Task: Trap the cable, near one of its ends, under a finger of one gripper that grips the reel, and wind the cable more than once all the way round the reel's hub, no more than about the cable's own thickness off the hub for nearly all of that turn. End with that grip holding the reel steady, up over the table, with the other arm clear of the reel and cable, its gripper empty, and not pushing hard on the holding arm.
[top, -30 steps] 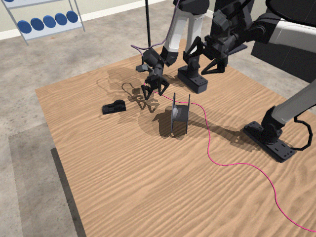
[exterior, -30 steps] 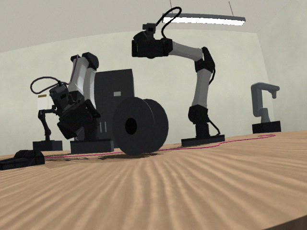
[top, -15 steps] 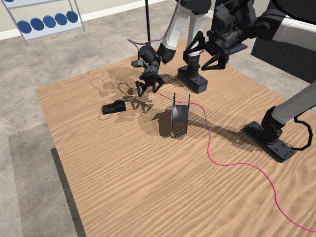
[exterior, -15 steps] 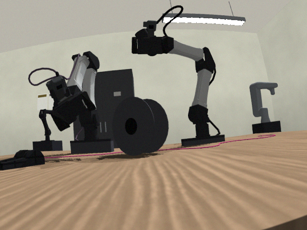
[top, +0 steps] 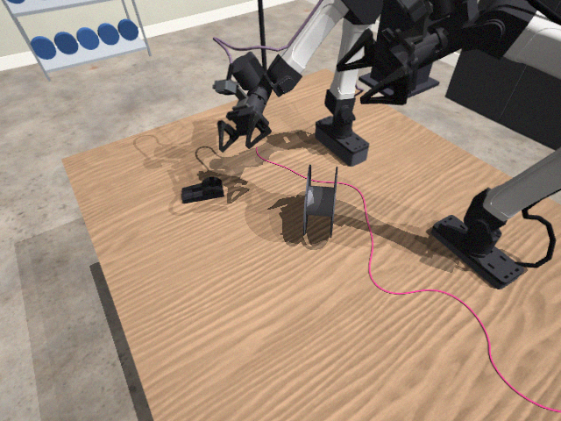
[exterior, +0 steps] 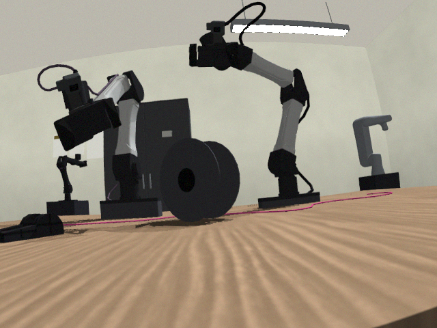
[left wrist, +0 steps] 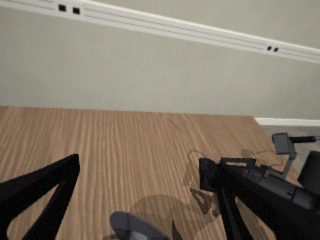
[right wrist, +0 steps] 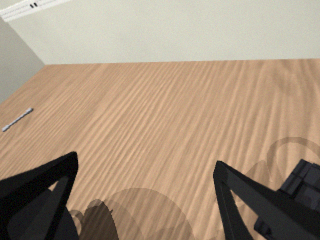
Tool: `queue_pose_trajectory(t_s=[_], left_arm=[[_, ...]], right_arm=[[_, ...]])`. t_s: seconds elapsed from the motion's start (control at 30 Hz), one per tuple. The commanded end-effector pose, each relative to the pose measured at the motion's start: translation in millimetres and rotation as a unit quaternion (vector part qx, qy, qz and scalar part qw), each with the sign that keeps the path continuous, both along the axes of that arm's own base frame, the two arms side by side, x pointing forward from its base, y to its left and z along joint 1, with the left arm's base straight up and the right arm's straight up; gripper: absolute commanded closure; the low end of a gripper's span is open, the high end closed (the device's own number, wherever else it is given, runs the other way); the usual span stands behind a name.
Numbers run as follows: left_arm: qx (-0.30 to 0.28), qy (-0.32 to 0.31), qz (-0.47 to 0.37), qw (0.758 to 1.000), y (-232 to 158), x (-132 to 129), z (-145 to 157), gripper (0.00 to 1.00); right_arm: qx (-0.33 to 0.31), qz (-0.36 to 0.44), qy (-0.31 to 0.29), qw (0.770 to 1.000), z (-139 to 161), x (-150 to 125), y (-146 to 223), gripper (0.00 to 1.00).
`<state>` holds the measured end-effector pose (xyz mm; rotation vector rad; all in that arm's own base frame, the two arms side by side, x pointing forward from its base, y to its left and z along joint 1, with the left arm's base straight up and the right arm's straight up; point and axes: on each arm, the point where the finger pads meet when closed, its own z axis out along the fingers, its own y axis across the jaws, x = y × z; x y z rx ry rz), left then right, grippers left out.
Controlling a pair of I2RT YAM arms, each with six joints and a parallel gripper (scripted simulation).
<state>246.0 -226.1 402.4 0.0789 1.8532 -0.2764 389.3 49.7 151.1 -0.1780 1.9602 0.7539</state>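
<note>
Table (top: 217, 289) (exterior: 225, 275) (left wrist: 135, 150) (right wrist: 150, 110): wood look, wavy grain, matt to its edges. Reel (top: 321, 201) (exterior: 190, 197) (left wrist: 135, 227): dark, smooth, plastic-looking. Cable (top: 371, 245) (exterior: 268, 212): smooth, plastic-looking.

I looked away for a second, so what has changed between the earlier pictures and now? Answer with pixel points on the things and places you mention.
The right gripper (top: 235, 146) (exterior: 63, 135) (left wrist: 214, 162) (right wrist: 147, 163) rose and drew away from the reel (top: 319, 201) (exterior: 188, 153) (left wrist: 131, 223) (right wrist: 69, 227); the left gripper (top: 351, 85) (exterior: 192, 55) (left wrist: 149, 166) rose slightly. Nothing was grasped or released. Reel and cable (top: 371, 245) (exterior: 289, 210) stayed put.
</note>
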Motion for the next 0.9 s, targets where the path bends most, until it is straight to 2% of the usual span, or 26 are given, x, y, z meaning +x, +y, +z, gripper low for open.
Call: queue_pose_trajectory(t_s=[0.0, 0.07, 0.33, 0.53, 0.63, 0.7, 0.87], left_arm=[[0.011, 0.009, -0.036, 0.999, 2.3, -10.0, 11.5, 0.0], [0.016, 0.012, -0.043, 0.999, -1.6, -10.1, 11.2, 0.0], [0.001, 0.002, -0.112, 0.994, 4.1, -30.8, 47.5, 0.0], [-0.002, -0.009, -0.169, 0.986, 7.3, -48.6, 72.1, 0.0], [0.001, -0.009, -0.179, 0.984, 5.1, -50.5, 73.7, 0.0], [0.0, -0.013, -0.198, 0.98, 6.2, -56.8, 81.4, 0.0], [-0.012, -0.035, -0.245, 0.969, 20.7, -78.5, 107.0, 0.0]], right_arm=[[-0.024, -0.021, 0.001, 0.999, 19.3, 10.8, -9.8, 0.0], [-0.027, -0.027, 0.004, 0.999, 22.2, 15.4, -12.4, 0.0], [-0.066, -0.078, -0.042, 0.994, 109.0, 31.8, -31.7, 0.0], [-0.093, -0.121, -0.072, 0.986, 178.5, 27.6, -45.2, 0.0], [-0.097, -0.128, -0.068, 0.985, 184.0, 28.7, -47.9, 0.0], [-0.107, -0.144, -0.09, 0.98, 216.5, 16.9, -50.8, 0.0], [-0.127, -0.181, -0.113, 0.969, 271.6, -7.0, -59.2, 0.0]])
